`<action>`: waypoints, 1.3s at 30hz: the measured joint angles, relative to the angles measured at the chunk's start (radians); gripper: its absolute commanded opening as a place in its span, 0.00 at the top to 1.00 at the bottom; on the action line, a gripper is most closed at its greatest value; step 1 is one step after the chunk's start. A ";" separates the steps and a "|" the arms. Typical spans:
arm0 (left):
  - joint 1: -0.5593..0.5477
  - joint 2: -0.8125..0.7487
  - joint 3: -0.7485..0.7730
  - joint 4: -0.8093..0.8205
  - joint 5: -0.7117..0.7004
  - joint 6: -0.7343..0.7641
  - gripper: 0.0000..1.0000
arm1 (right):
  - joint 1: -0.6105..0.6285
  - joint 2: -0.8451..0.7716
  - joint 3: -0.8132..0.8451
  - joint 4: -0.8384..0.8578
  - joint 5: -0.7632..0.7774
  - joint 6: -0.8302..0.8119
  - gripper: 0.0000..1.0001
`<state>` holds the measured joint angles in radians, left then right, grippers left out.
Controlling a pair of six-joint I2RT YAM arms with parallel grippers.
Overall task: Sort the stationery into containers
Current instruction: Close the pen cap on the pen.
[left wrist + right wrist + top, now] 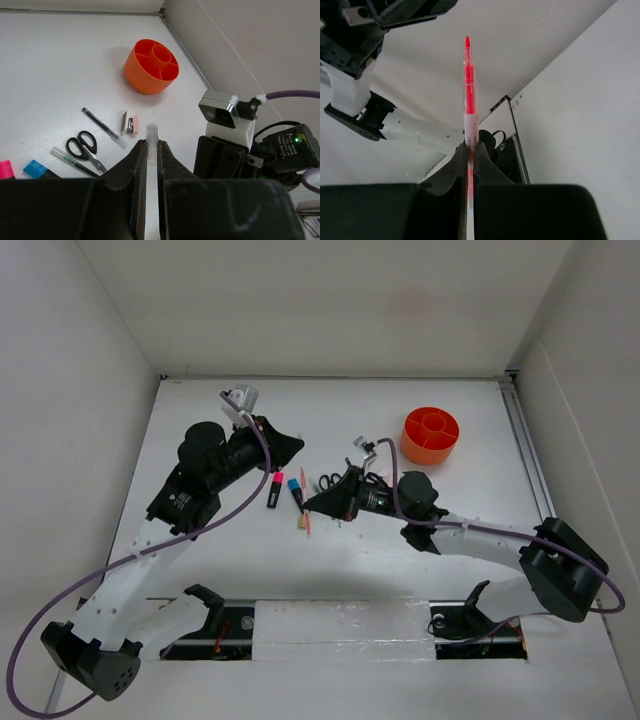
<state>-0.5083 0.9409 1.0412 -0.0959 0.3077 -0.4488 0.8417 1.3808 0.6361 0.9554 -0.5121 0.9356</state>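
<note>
Two grips | left fingers point(134, 172) clamp clear plastic piece point(151, 136), protruding past tips | right fingers point(456, 172) clamp pink pen point(468, 95)

I'm looking at the round orange plastic organiser point(151, 67), smooth and faintly shiny, toward the far right corner of the white matt table surface point(50, 60). The black-handled scissors point(86, 149): plastic grips, dull metal blades. The translucent pink plastic pen point(468, 95) is glossy, the clear plastic pen point(151, 145) too.
</note>
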 measured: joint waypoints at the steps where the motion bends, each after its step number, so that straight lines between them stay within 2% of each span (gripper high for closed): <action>1: 0.000 0.002 -0.001 0.000 0.002 0.000 1.00 | -0.004 -0.005 0.000 0.001 0.000 0.000 1.00; 12: 0.000 0.005 -0.002 0.009 0.046 0.000 1.00 | -0.076 -0.016 0.005 -0.005 -0.003 -0.001 1.00; 21: 0.000 0.008 -0.003 0.011 0.057 0.000 1.00 | -0.074 -0.016 0.034 -0.005 -0.020 -0.001 1.00; 39: 0.000 -0.031 -0.027 0.026 -0.014 -0.005 1.00 | -0.035 -0.009 0.035 0.000 -0.020 0.000 1.00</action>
<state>-0.5083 0.9104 1.0138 -0.0704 0.2939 -0.4541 0.8070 1.3720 0.6708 0.9550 -0.5320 0.9360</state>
